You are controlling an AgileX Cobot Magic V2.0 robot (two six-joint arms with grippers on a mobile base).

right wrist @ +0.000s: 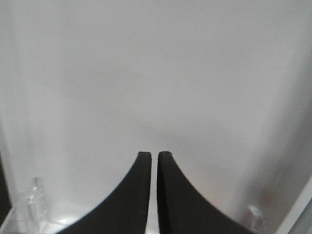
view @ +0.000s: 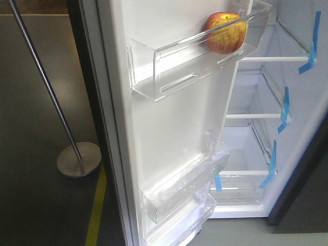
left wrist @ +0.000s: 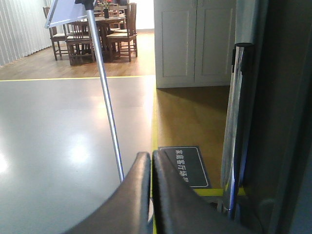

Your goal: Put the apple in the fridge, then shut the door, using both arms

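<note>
Apple (view: 225, 33) is already in, sitting in the top clear bin (view: 169, 77) of the door (view: 169, 128), at the bin end nearer the fridge (view: 246, 143) cavity and leaning on the front rail. The door stands wide open, so judged from this only the closing is left. Right gripper (right wrist: 154, 155): fingers pinched nearly together with a slit between them, nothing in it, nose pointed at the white lining just above a clear bin corner. Left gripper (left wrist: 151, 155): fingers pressed together, empty, out on the floor side with a dark panel at the frame's right edge, probably the door's outer face, though I can't confirm. Main risk: if you swing the door while the right arm is on the lining side, it gets trapped between door and shelves, so pull it clear first. Second: shove fast and the apple can roll along the bin or hop the low rail, so push slow. Third: narrow closed tips on a smooth panel may skid off, so press flat. Also watch the stanchion pole (view: 43, 77) and its base (view: 78, 159) near the left arm; a wide sweep could knock it.
</note>
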